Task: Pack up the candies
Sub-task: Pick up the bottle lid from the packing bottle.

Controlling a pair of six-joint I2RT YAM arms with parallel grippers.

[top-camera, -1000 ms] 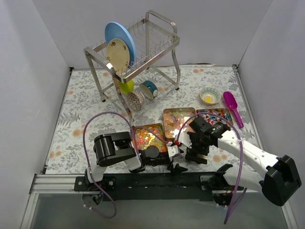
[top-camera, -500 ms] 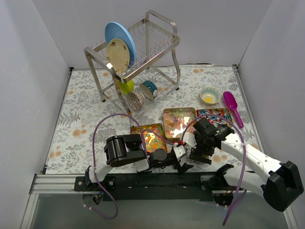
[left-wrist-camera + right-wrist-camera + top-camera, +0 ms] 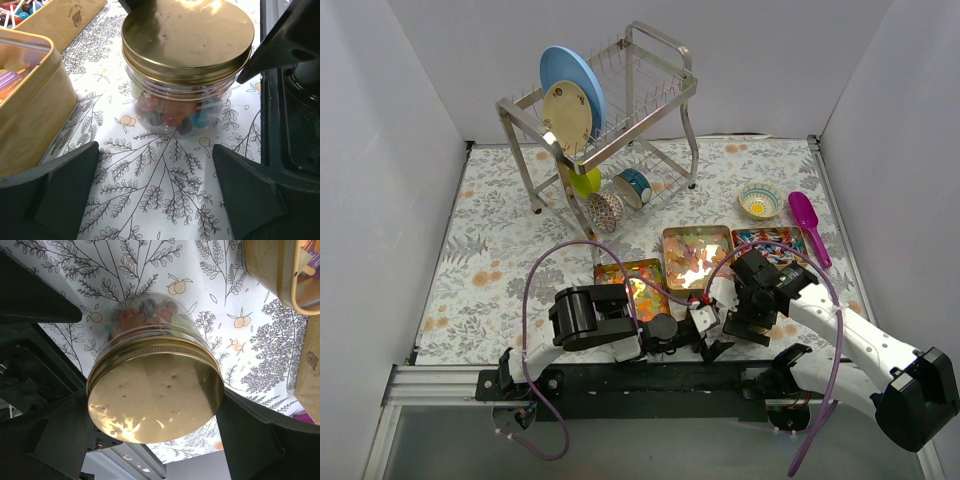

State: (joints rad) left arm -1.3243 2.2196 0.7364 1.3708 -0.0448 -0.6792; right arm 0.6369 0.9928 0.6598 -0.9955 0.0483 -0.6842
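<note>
We see the jar (image 3: 186, 85) standing upright on the table (image 3: 165, 200), its gold lid (image 3: 155, 390) on and candies (image 3: 172, 107) packed inside; more candies lie in the tins (image 3: 695, 250) just behind the jar. The right gripper (image 3: 156, 399) hangs over the jar, fingers spread to either side of the lid. The left gripper (image 3: 154, 150) faces the jar's side, jaws wide apart and gripping nothing. Our worry is crowding: if both close in on the jar together, their fingers may clash. An off-centre squeeze could tip the jar toward the black rail (image 3: 287, 130) just beside it. If the lid sits loose, we would spill the candies.
</note>
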